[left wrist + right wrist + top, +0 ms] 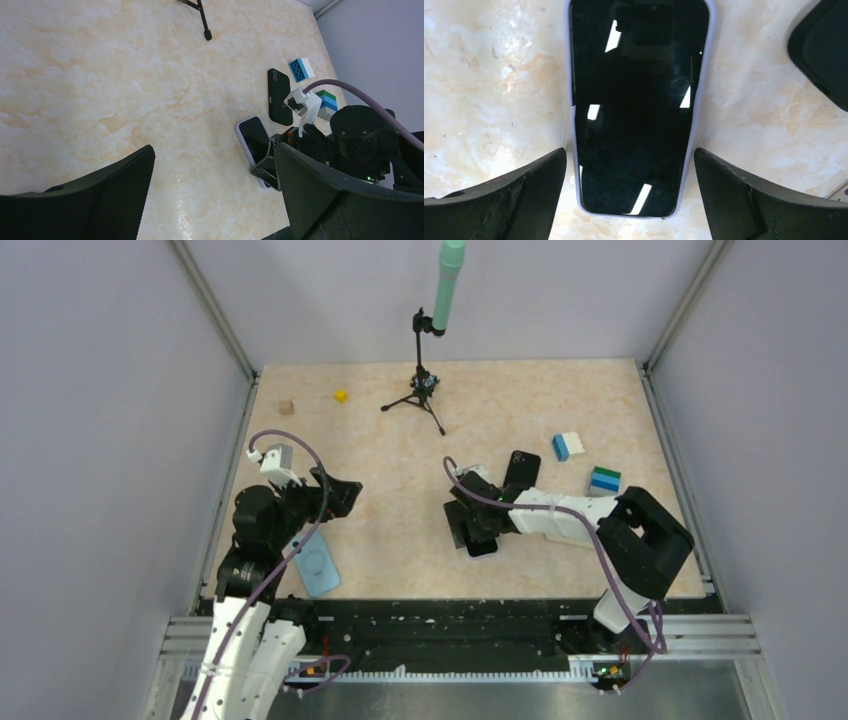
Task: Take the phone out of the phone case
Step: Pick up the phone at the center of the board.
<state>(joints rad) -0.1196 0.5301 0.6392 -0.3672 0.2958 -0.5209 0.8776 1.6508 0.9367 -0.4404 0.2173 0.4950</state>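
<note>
We find the phone (639, 110) lying screen up on the marbled table (489, 75), seated in its lavender case (570, 75), whose thin rim shows all round the glass. The right gripper (629, 155) hangs directly over the phone's lower half, released and spread wide, one finger on each long side and neither touching it. The left gripper (214, 150) is also spread and grasps nothing, well apart on the left side of the table. We judge the phone to be stiff, fairly dense and slick on its glass face, with a screen that could scratch or crack under a hard pinch. The case looks like a soft, grippy shell that flexes at its corners. We would therefore take hold across the long edges, where the rim gives friction, and peel a corner of the case back rather than press on the glass. Of the containers, the lavender case is full. A black case-like piece (824, 55) lies back up just beside it, and a light blue one (318, 565) lies by the left arm. We cannot tell whether either holds a phone.
</note>
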